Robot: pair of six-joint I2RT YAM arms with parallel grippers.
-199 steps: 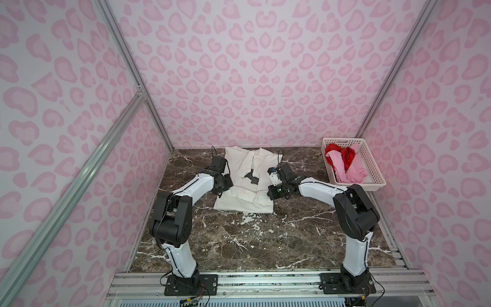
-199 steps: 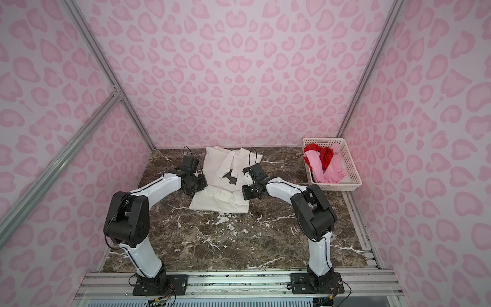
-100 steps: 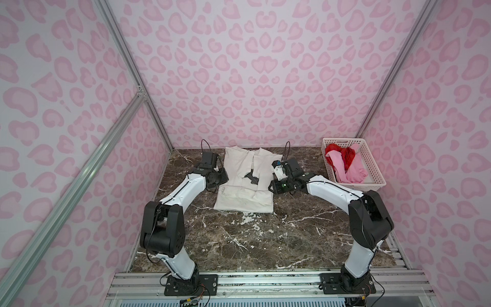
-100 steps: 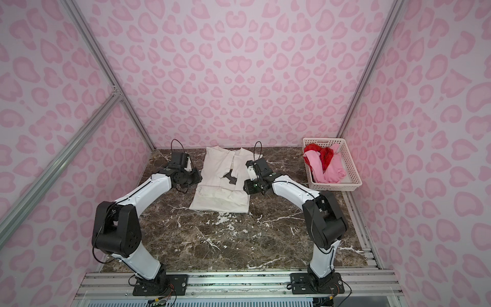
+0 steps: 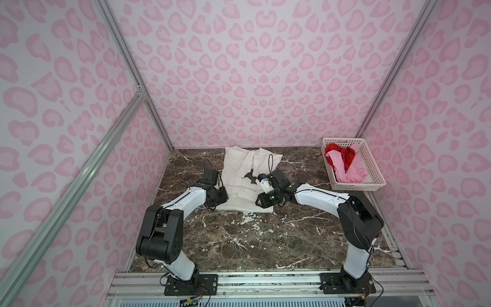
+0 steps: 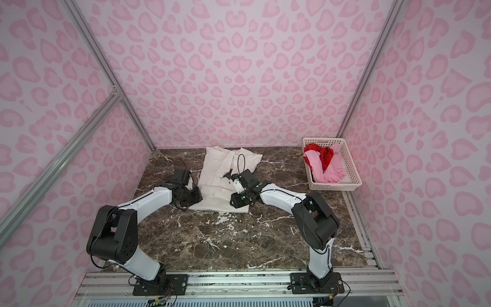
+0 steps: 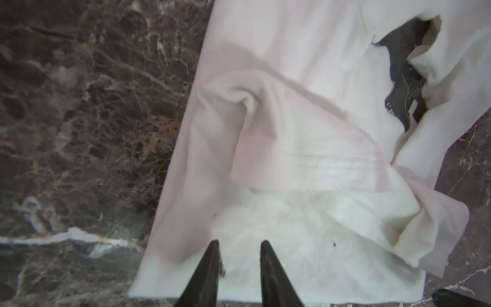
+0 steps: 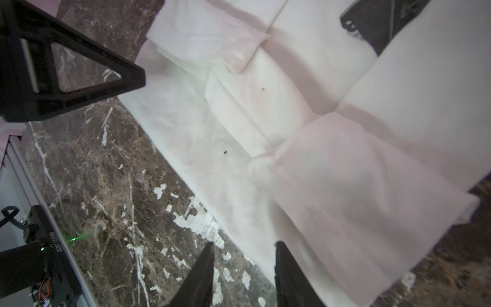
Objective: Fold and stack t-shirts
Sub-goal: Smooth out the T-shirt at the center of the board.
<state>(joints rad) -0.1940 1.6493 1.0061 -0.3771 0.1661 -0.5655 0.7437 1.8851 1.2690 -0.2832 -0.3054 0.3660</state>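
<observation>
An off-white t-shirt [image 5: 239,172] [image 6: 216,170] with a black print lies flat at the back of the marble table, its sides folded inward. My left gripper [image 7: 240,243] hovers open over the shirt's near hem at its left corner [image 5: 216,203], nothing between the fingers. My right gripper [image 8: 245,243] is open at the hem's right end [image 5: 261,203], one finger over marble and one over cloth, holding nothing. A pink t-shirt [image 5: 350,172] and a red t-shirt [image 5: 345,155] lie crumpled in the basket.
A white perforated basket [image 5: 372,170] stands at the back right corner. The brown marble table [image 5: 239,239] is bounded by pink patterned walls on three sides and by an aluminium rail [image 5: 265,279] at the front, where both arm bases are bolted.
Both grippers have come away from the shirt's sides toward its near hem. Their jaws now stand apart and hold no cloth.
</observation>
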